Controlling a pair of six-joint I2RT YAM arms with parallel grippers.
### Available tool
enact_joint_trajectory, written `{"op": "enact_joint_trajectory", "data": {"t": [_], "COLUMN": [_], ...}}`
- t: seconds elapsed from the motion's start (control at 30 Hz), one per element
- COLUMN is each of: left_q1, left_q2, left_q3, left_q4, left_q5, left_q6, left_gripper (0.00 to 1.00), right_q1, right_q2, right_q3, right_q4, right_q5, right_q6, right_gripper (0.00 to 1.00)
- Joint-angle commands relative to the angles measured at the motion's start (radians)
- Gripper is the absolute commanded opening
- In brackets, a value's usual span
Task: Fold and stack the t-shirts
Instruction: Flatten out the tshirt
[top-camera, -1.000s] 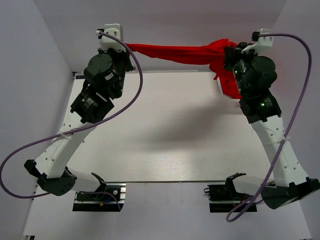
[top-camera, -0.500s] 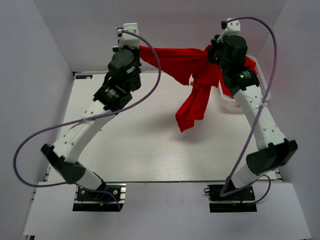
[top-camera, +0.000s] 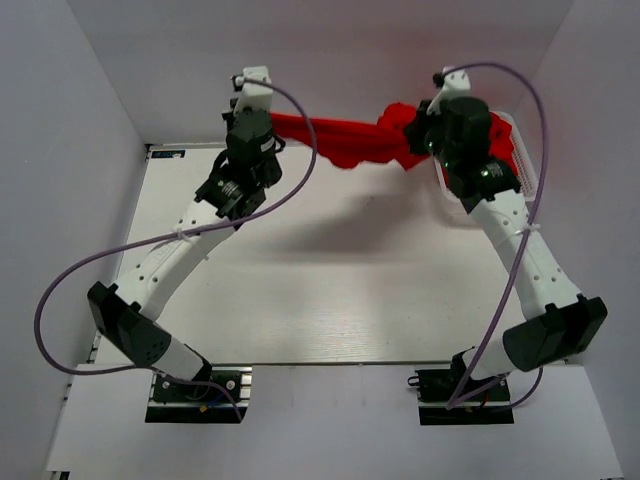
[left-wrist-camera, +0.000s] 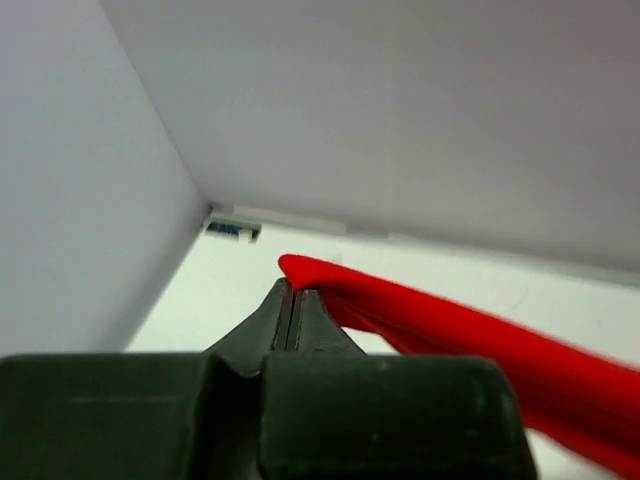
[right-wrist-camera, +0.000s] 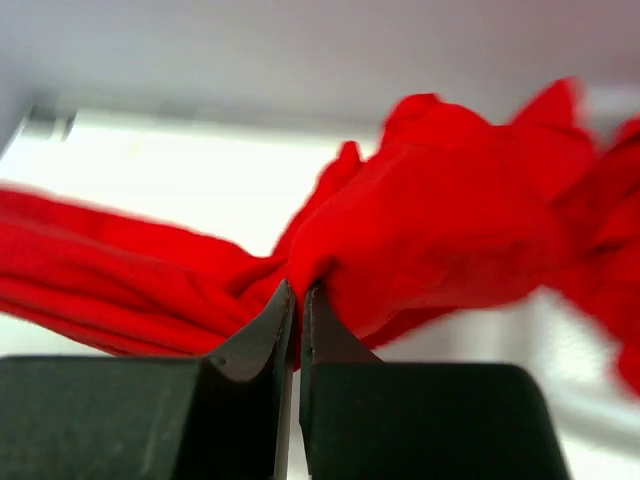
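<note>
Above the far edge of the worktop (top-camera: 300, 300), the red t-shirt (top-camera: 340, 140) hangs stretched, long axis running left to right. The left claw (left-wrist-camera: 290, 292) grips one end and the right claw (right-wrist-camera: 298, 295) grips the bunched opposite end.

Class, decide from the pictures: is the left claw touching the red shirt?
Touching. The left wrist view shows the left claw shut, with the shirt pinched by its edge at the tips and stretching away to the right.
</note>
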Motion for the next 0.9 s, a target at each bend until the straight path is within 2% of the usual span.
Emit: {"op": "enact_joint_trajectory", "data": {"t": [0.0, 0.03, 0.13, 0.17, 0.2, 0.23, 0.27, 0.43, 0.57, 0.7, 0.87], "left_q1": [0.046, 0.046, 0.073, 0.089, 0.106, 0.106, 0.122, 0.176, 0.210, 0.219, 0.219], "left_q2": [-0.060, -0.060, -0.060, -0.031, -0.019, -0.007, 0.007, 0.090, 0.102, 0.061, -0.010], "left_q3": [-0.150, -0.190, -0.340, -0.394, -0.414, -0.431, -0.454, -0.436, -0.427, -0.440, -0.512], "left_q4": [-0.187, -0.272, -0.387, -0.455, -0.491, -0.512, -0.538, -0.652, -0.652, -0.599, -0.508], "left_q5": [-0.018, 0.011, 0.077, 0.094, 0.125, 0.140, 0.154, 0.163, 0.183, 0.284, 0.454], "left_q6": [-0.254, -0.379, -0.546, -0.636, -0.678, -0.704, -0.730, -0.807, -0.809, -0.772, -0.738], "left_gripper": [0.00, 0.00, 0.00, 0.00, 0.00, 0.00, 0.00, 0.00, 0.00, 0.00, 0.00], "right_q1": [0.009, 0.014, 0.031, 0.040, 0.039, 0.040, 0.037, 0.031, 0.025, 0.022, 0.025], "right_q2": [0.009, 0.025, 0.141, 0.161, 0.222, 0.230, 0.241, 0.182, 0.174, 0.116, 0.016], "right_q3": [-0.193, -0.287, -0.351, -0.365, -0.356, -0.330, -0.307, -0.308, -0.305, -0.392, -0.538], "right_q4": [0.033, 0.053, 0.085, 0.079, 0.066, 0.023, 0.017, 0.050, -0.043, -0.108, -0.198], "right_q5": [-0.220, -0.296, -0.476, -0.504, -0.493, -0.481, -0.449, -0.361, -0.213, -0.136, -0.160], "right_q6": [0.073, 0.078, 0.081, 0.072, 0.064, 0.052, 0.047, 0.064, 0.073, 0.119, 0.159], "right_gripper": [0.00, 0.00, 0.22, 0.44, 0.55, 0.70, 0.90, 0.90, 0.90, 0.90, 0.90]}}
